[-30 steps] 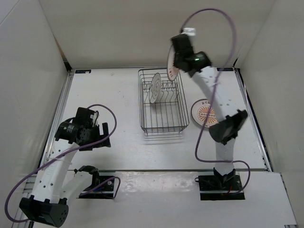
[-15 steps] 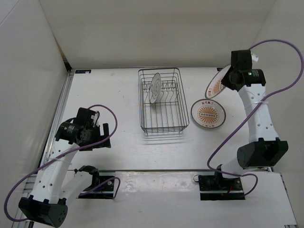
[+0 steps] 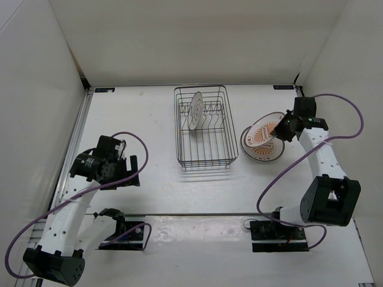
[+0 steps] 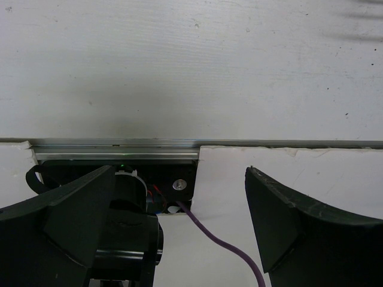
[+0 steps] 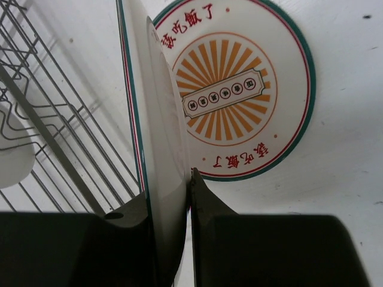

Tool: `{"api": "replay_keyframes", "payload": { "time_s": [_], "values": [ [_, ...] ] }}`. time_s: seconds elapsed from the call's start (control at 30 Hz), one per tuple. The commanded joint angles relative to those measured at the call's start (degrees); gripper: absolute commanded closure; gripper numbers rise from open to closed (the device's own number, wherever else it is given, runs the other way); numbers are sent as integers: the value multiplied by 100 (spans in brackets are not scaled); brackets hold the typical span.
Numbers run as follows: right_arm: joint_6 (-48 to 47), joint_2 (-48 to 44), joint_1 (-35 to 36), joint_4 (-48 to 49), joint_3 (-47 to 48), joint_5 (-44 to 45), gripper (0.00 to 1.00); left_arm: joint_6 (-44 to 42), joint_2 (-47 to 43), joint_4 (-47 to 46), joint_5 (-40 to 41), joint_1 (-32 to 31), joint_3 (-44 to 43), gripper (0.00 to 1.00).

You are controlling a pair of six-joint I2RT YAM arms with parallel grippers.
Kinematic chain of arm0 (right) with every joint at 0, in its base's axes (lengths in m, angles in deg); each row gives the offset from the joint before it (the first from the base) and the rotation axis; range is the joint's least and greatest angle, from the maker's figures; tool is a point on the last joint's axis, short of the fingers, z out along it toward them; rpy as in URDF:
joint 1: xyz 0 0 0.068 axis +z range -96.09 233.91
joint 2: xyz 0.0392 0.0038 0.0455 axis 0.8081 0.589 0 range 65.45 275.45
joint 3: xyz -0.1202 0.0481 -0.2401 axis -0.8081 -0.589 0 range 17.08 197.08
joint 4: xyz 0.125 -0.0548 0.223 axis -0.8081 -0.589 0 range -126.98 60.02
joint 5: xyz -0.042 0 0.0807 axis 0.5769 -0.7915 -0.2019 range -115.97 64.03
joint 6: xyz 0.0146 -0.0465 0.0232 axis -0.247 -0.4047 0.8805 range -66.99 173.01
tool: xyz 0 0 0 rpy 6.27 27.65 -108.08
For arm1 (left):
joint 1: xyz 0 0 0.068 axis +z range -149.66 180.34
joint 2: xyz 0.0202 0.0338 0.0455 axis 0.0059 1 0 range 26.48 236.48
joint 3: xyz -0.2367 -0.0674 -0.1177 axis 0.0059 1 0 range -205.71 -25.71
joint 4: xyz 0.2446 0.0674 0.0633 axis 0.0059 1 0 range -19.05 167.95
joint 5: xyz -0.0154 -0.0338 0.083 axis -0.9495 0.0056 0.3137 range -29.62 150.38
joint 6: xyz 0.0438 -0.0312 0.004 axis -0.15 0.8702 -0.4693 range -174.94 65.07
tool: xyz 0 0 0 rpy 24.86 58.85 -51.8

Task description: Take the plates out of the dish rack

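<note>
The dish rack (image 3: 203,128) is a dark wire basket with upright prongs. It contains only one plate: the standing plate (image 3: 195,110), pale, on its edge in the far left part. Just right of the rack, the flat plate (image 5: 230,89) lies on the table (image 3: 137,119); it has an orange sunburst centre and a green rim. The held plate (image 3: 258,133) hangs tilted above it, between the rack and the right gripper (image 5: 170,185), whose jaws pinch its rim. The left gripper (image 4: 179,173), well left of the rack, is spread wide and holds nothing.

High view from behind the arm bases (image 3: 280,234); close wrist views; dish rack (image 3: 178,133) common to top and right.
</note>
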Motion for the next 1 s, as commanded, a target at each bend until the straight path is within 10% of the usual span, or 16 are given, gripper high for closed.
{"api": "replay_keyframes", "payload": {
  "time_s": [0.0, 0.37, 0.7, 0.97],
  "values": [
    [157, -122, -177, 892, -257, -653, 100, -52, -65, 84, 53, -42, 9, 0],
    [-27, 440, -467, 1140, -750, -1260, 93, -70, -12, 84, 18, -42, -35, 0],
    [-466, 572, -493, 314, -574, -839, 10, -43, 93, -66, -122, -42, 27, 0],
    [-748, 599, -485, -495, -495, -286, 10, -52, 137, -101, -131, -59, 18, 0]
  ]
}}
